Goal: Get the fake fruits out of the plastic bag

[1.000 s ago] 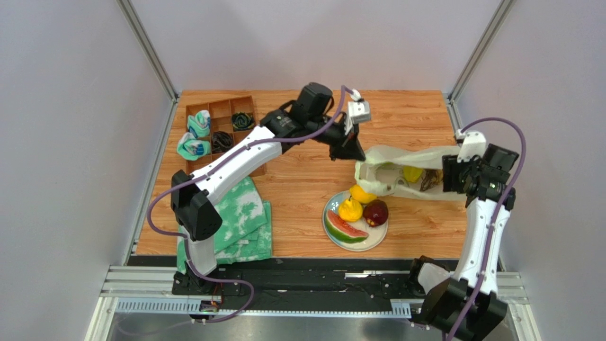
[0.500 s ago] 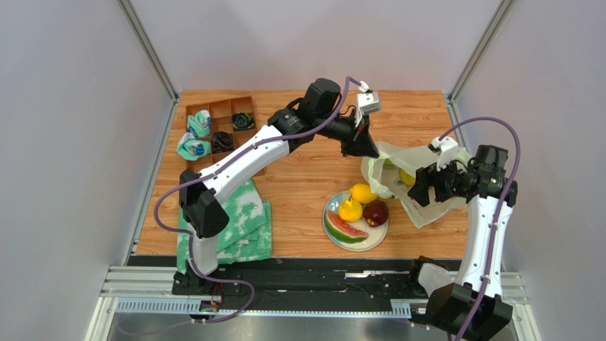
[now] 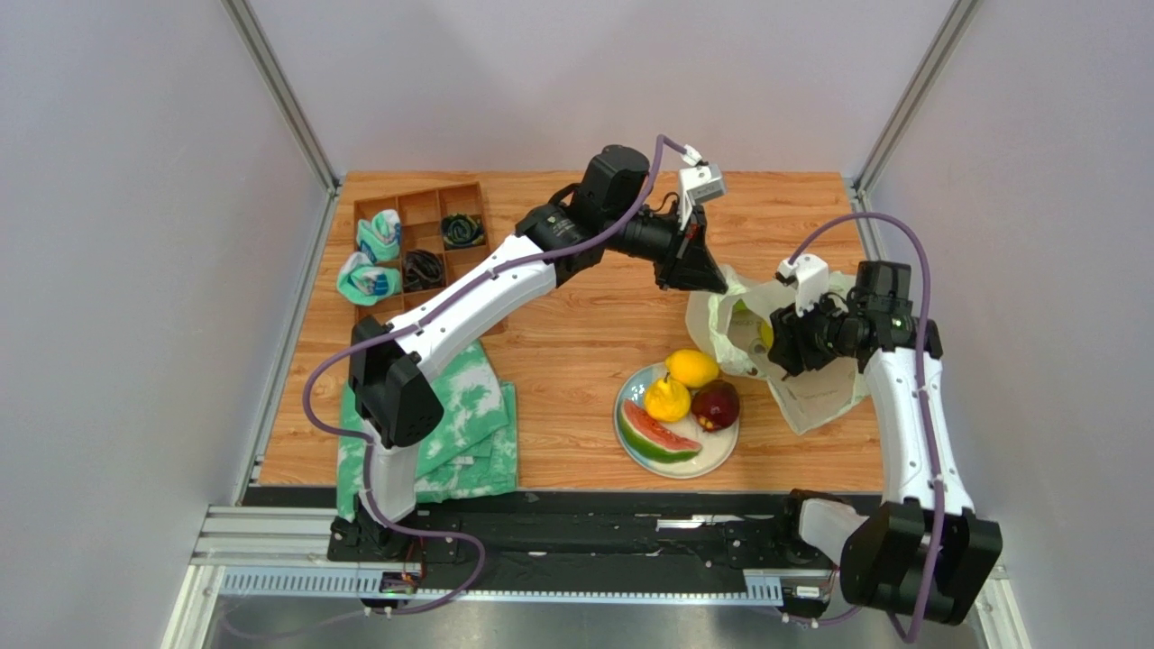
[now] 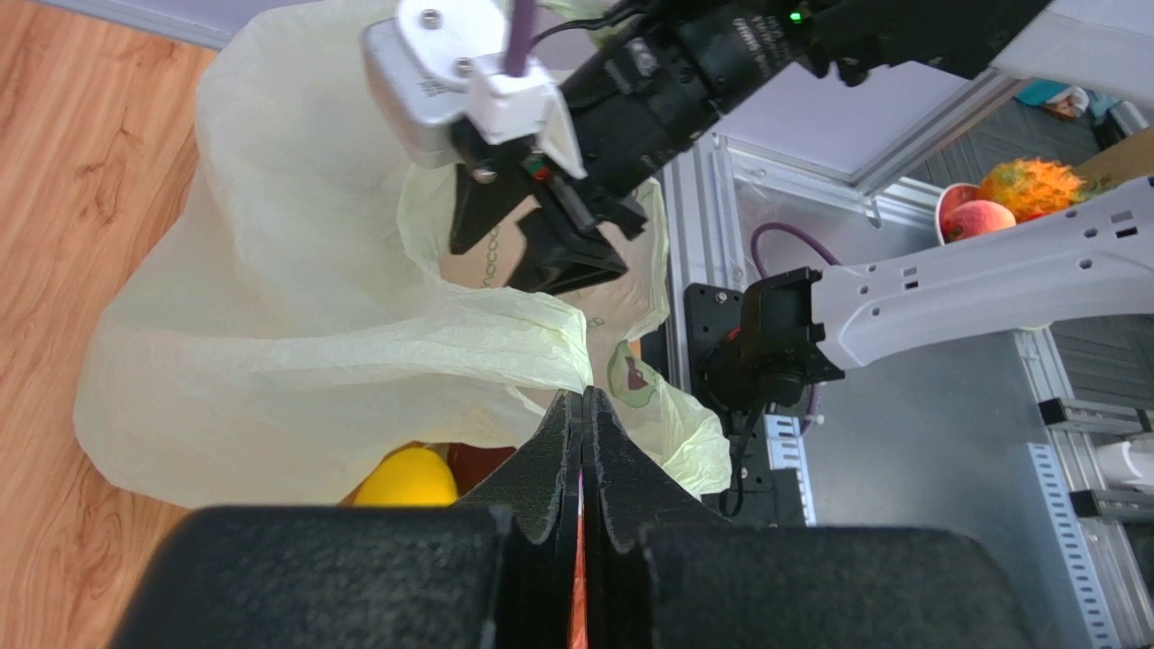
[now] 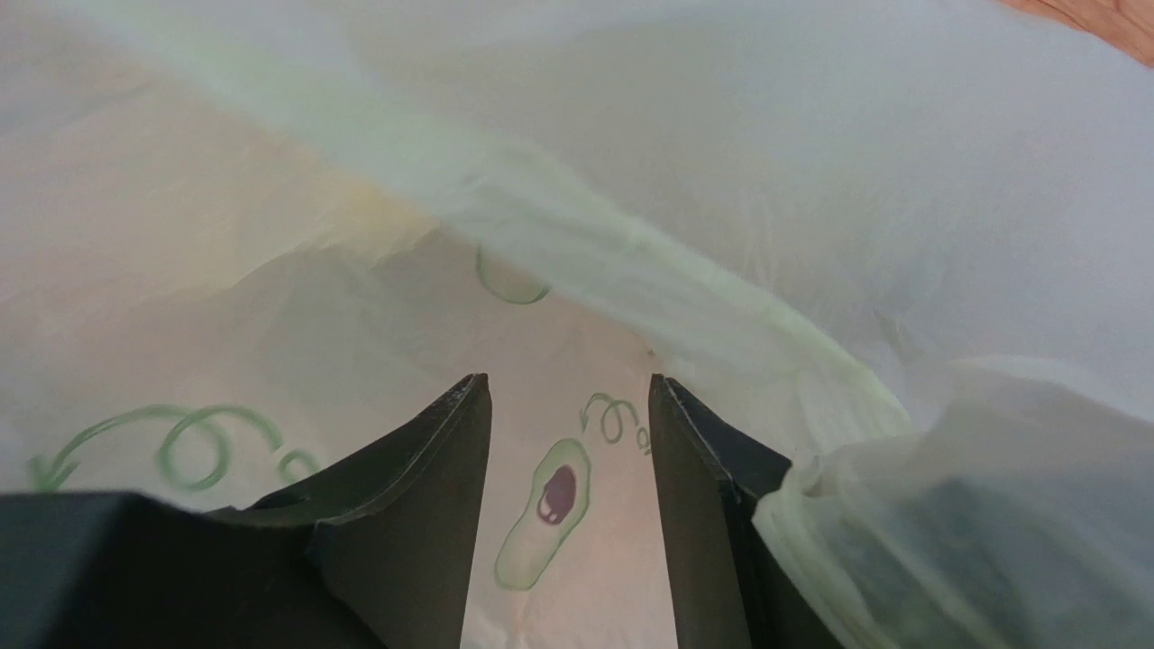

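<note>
The pale yellow-green plastic bag [image 3: 821,394] lies at the right, its mouth facing left. My left gripper [image 3: 714,280] is shut on the bag's upper rim and holds it up; in the left wrist view the film [image 4: 298,271] runs into the closed fingertips [image 4: 585,400]. My right gripper [image 3: 768,346] is open in the bag's mouth, with bag film [image 5: 813,162] all round it and nothing between its fingers [image 5: 562,386]. A yellow fruit [image 3: 764,330] shows inside the bag. On the plate [image 3: 627,440] sit a lemon [image 3: 692,367], pear [image 3: 665,400], plum [image 3: 715,404] and watermelon slice [image 3: 656,436].
A wooden divided box [image 3: 420,241] with small items stands at the back left, teal bundles [image 3: 369,281] in its left compartments. A green-and-white cloth [image 3: 467,426] lies at the front left. The plate sits just left of the bag.
My right gripper has swung left from the bag's far end to its mouth. The bag has bunched up shorter. My left gripper has shifted right, still holding the rim.
</note>
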Robot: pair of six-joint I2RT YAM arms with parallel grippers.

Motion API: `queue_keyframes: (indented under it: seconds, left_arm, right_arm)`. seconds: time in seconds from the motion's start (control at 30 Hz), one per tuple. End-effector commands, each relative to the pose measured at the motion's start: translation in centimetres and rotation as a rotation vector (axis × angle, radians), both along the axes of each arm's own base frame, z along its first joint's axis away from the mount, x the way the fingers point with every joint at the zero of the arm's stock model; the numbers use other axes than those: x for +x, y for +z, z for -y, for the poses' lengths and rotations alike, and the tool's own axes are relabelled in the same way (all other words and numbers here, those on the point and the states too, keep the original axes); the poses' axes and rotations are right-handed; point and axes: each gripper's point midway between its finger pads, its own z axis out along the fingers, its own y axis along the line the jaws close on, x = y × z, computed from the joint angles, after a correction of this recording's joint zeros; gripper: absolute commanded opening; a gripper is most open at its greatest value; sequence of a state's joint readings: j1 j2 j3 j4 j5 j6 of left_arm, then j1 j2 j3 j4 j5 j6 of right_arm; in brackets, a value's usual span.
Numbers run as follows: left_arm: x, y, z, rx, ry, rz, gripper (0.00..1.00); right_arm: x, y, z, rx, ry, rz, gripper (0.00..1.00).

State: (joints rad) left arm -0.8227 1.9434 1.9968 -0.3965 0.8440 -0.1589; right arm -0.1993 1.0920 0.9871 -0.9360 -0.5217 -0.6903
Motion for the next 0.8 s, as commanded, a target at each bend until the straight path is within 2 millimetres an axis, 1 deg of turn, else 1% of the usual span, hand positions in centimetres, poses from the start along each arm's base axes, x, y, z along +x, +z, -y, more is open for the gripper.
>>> queue_keyframes:
  seconds: [0.0, 0.07, 0.1, 0.2, 0.23, 0.27, 0.3, 0.33, 0.37, 0.4, 0.43, 0.47, 0.5, 0.53, 0.57, 0.6, 0.63, 0.67, 0.7, 0.77]
  left_arm:
    - [-0.1, 2.2, 0.0, -0.059, -0.018, 0.032, 0.00]
    - [-0.1, 2.2, 0.0, -0.059, -0.021, 0.037, 0.00]
    - [-0.1, 2.1, 0.0, -0.057, -0.021, 0.036, 0.00]
    - [-0.2, 2.0, 0.0, -0.054, -0.022, 0.030, 0.00]
    - [-0.2, 2.0, 0.0, -0.055, -0.023, 0.029, 0.00]
    - [-0.2, 1.9, 0.0, -0.055, -0.025, 0.029, 0.00]
    - [-0.1, 1.7, 0.1, -0.051, -0.023, 0.026, 0.00]
    - [-0.1, 1.5, 0.1, -0.049, -0.027, 0.023, 0.00]
    - [-0.1, 1.4, 0.1, -0.047, -0.027, 0.019, 0.00]
    - [-0.2, 1.1, 0.1, -0.044, -0.032, 0.014, 0.00]
    - [-0.1, 0.9, 0.2, -0.041, -0.034, 0.005, 0.00]
    - [-0.2, 0.9, 0.2, -0.042, -0.037, 0.001, 0.00]
    - [-0.2, 0.8, 0.3, -0.043, -0.041, -0.003, 0.00]
    - [-0.1, 0.5, 0.3, -0.039, -0.041, -0.015, 0.00]
    - [-0.1, 0.4, 0.4, -0.039, -0.046, -0.020, 0.00]
    - [0.0, 0.3, 0.4, -0.039, -0.045, -0.023, 0.00]
    - [0.1, -0.1, 0.5, -0.033, -0.044, -0.034, 0.00]
    - [0.1, -0.3, 0.6, -0.031, -0.043, -0.037, 0.00]
    - [0.2, -0.4, 0.6, -0.030, -0.043, -0.039, 0.00]
    - [0.4, -0.7, 0.7, -0.026, -0.040, -0.038, 0.00]
  right_arm:
    - [4.0, -0.6, 1.8, -0.034, -0.119, 0.031, 0.49]
    - [4.8, -1.0, 2.6, -0.049, -0.166, 0.006, 0.47]
    - [5.1, -1.9, 2.8, -0.050, -0.177, -0.031, 0.47]
    - [6.5, -2.5, 3.6, -0.055, -0.238, -0.052, 0.45]
    - [6.9, -3.4, 4.0, -0.064, -0.265, -0.077, 0.46]
    - [7.8, -3.1, 4.3, -0.065, -0.287, -0.059, 0.51]
    - [8.3, -3.1, 4.5, -0.056, -0.317, -0.059, 0.55]
    - [8.8, -3.7, 4.8, -0.062, -0.333, -0.070, 0.59]
    - [9.5, -3.6, 4.9, -0.058, -0.344, -0.060, 0.67]
    - [10.3, -3.4, 5.0, -0.055, -0.354, -0.053, 0.71]
    - [10.8, -4.4, 5.0, -0.052, -0.368, -0.079, 0.75]
    - [11.4, -4.8, 4.9, -0.050, -0.369, -0.088, 0.80]
    - [12.3, -4.6, 4.9, -0.049, -0.369, -0.086, 0.84]
    - [12.8, -5.0, 4.9, -0.056, -0.378, -0.098, 0.86]
    - [13.2, -6.9, 4.8, -0.059, -0.379, -0.150, 0.88]
    - [13.7, -7.4, 4.8, -0.059, -0.382, -0.164, 0.89]
    - [14.8, -7.4, 4.8, -0.059, -0.394, -0.154, 0.89]
    - [15.1, -9.0, 4.9, -0.065, -0.398, -0.191, 0.89]
    - [15.6, -9.7, 4.9, -0.071, -0.395, -0.203, 0.89]
    - [17.1, -9.9, 4.7, -0.074, -0.386, -0.198, 0.86]
